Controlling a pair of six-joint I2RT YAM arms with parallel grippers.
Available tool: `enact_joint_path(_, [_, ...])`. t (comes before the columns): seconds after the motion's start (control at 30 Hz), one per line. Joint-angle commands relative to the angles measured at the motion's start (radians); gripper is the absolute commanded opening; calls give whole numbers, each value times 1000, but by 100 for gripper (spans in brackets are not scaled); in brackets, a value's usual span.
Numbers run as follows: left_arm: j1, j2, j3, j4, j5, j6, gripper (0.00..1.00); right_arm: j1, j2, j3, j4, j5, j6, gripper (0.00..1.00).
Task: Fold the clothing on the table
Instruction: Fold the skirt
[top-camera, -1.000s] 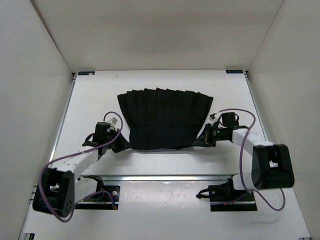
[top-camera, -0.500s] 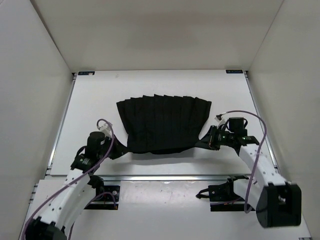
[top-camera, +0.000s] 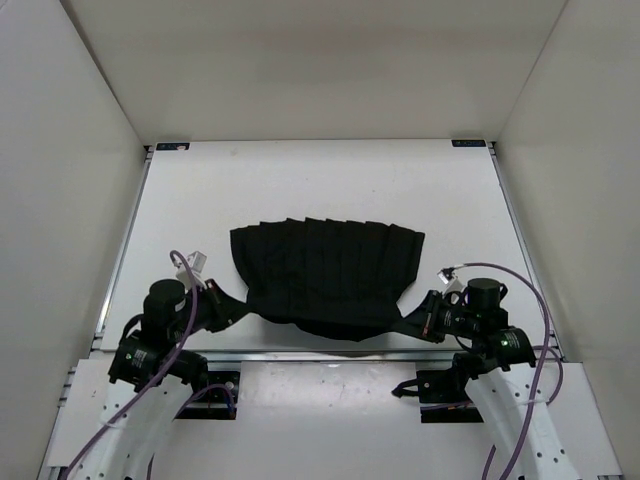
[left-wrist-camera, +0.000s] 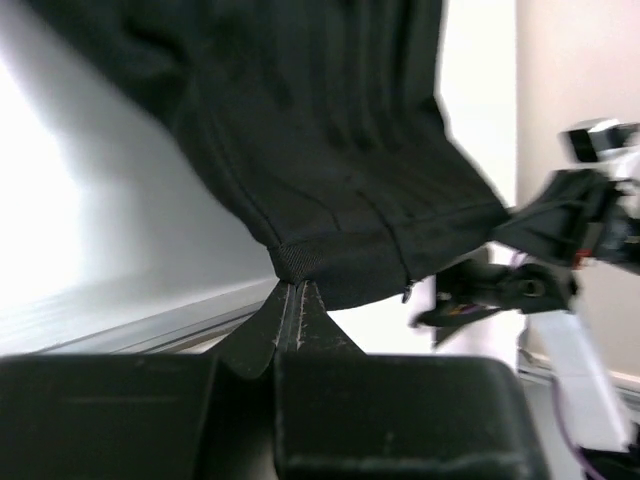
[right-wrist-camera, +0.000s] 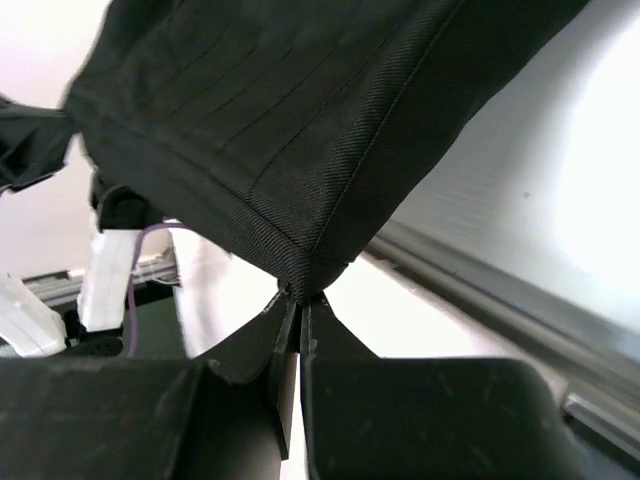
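The skirt (top-camera: 325, 275) had slid toward the near edge of the table (top-camera: 300, 180); the left gripper (top-camera: 235, 303) and right gripper (top-camera: 410, 318) each clenched a lifted near corner, likely readying a fold.

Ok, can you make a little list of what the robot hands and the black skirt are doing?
clothing: black, pleated, near edge lifted, far part on the table
left gripper: shut on the clothing's near left corner
right gripper: shut on its near right corner
fold: not yet made

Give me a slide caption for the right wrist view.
Right gripper shut on a corner of the black clothing.
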Motion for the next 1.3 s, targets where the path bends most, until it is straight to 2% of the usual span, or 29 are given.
enact_joint_path(0.0, [11, 72, 122, 12, -18, 9, 0, 4, -14, 56, -30, 35, 63, 0])
enact_joint_path(0.1, [-2, 184, 178, 65, -87, 40, 0, -8, 107, 146, -10, 75, 23, 0])
enact_joint_path(0.2, [32, 308, 228, 157, -121, 82, 0, -96, 271, 268, 18, 66, -95, 0])
enact_joint_path(0.27, [40, 420, 239, 248, -119, 96, 0, -152, 360, 317, 132, 34, -94, 0])
enact_joint_path(0.37, [69, 546, 256, 337, -145, 125, 0, -145, 500, 370, 286, 39, -92, 0])
enact_joint_path(0.43, [108, 612, 271, 380, -162, 139, 0, -166, 596, 366, 416, -42, -69, 0])
enact_joint_path(0.5, [119, 713, 306, 423, -200, 158, 0, -192, 663, 369, 548, -56, -45, 0])
enact_joint_path(0.6, [148, 857, 363, 475, -162, 164, 0, -197, 804, 430, 587, -47, -69, 0])
enact_joint_path(0.7, [201, 963, 357, 577, -93, 123, 0, -177, 929, 518, 645, -34, -57, 0])
enact_joint_path(0.9, [254, 1202, 417, 682, -102, 106, 0, -130, 1291, 758, 727, -26, -57, 0])
enact_joint_path(0.93, [256, 1253, 435, 710, -93, 90, 10, -130, 1328, 813, 760, -32, -74, 1])
enact_joint_path(0.97, [279, 1282, 454, 719, -90, 86, 36, -131, 1389, 829, 795, -56, -65, 11])
enact_joint_path(1.0, [303, 1346, 478, 763, -61, 69, 50, -149, 1413, 849, 869, -64, -25, 25])
enact_joint_path(1.03, [309, 1397, 507, 795, -20, 48, 62, -165, 1439, 832, 970, -82, 39, 36])
enact_joint_path(1.07, [352, 1419, 527, 809, 9, 37, 65, -174, 1447, 822, 1019, -89, 72, 45])
enact_joint_path(1.1, [372, 1457, 550, 829, 66, 2, 71, -186, 1454, 820, 1077, -84, 89, 74])
enact_joint_path(1.17, [383, 1476, 575, 866, 134, -23, 76, -186, 1473, 877, 1040, -86, 8, 99])
enact_joint_path(1.27, [356, 1437, 580, 813, 105, 30, 78, -163, 1517, 1015, 738, -25, -288, 99])
